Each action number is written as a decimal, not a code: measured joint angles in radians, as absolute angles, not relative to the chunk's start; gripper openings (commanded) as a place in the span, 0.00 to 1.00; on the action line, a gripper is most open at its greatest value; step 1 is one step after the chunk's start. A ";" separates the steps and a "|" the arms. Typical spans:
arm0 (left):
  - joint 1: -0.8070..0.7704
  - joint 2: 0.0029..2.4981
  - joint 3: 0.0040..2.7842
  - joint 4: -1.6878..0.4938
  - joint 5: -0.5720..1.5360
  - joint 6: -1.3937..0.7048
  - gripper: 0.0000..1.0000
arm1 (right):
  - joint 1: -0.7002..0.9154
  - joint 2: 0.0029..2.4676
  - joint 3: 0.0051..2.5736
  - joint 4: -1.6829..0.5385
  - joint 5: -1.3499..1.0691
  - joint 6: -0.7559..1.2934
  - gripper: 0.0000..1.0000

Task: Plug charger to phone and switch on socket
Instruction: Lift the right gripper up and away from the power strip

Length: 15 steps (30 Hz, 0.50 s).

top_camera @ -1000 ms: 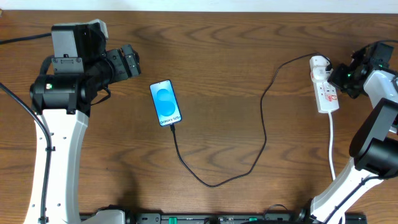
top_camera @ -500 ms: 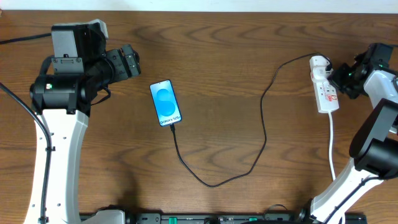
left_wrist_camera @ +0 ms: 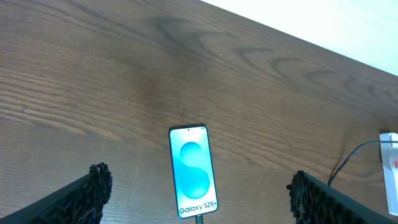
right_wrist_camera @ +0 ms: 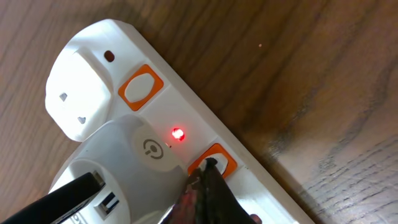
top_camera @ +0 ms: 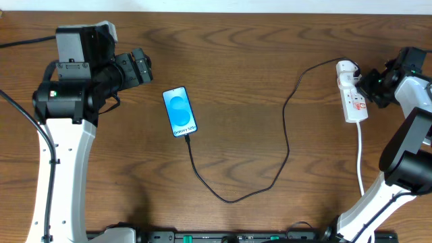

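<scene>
Fingertips on the switch: my right fingers (right_wrist_camera: 205,194), pinched together on nothing to make one narrow point, press an orange rocker (right_wrist_camera: 225,163) of the socket (right_wrist_camera: 87,93), a red lamp (right_wrist_camera: 178,133) glowing beside the plugged-in adapter (right_wrist_camera: 134,155). From there the charger (top_camera: 287,135) loops across the desk (top_camera: 256,61) into the bottom edge of the phone (top_camera: 179,112), flat and screen-up. Beyond it my left fingers (left_wrist_camera: 93,190) hang spread wide and empty, likely parked clear, their plugging job looking done.

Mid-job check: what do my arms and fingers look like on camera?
The left arm and right arm both have white links with black joint housings. A black cable runs beside the left link. The left fingers are black and rough-textured; the right fingers look dark.
</scene>
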<state>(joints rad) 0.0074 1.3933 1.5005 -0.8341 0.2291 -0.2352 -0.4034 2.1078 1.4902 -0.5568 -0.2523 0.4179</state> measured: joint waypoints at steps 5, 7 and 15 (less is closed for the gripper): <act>0.007 1.393 1.501 -0.834 0.229 -0.235 0.93 | -0.426 2.103 1.490 -0.556 -0.277 0.417 0.11; 0.007 1.393 1.501 -0.834 0.229 -0.235 0.93 | -0.451 2.090 1.487 -0.561 -0.316 0.409 0.14; 0.007 1.393 1.501 -0.834 0.229 -0.235 0.94 | -0.560 1.782 1.480 -0.616 -0.410 0.305 0.29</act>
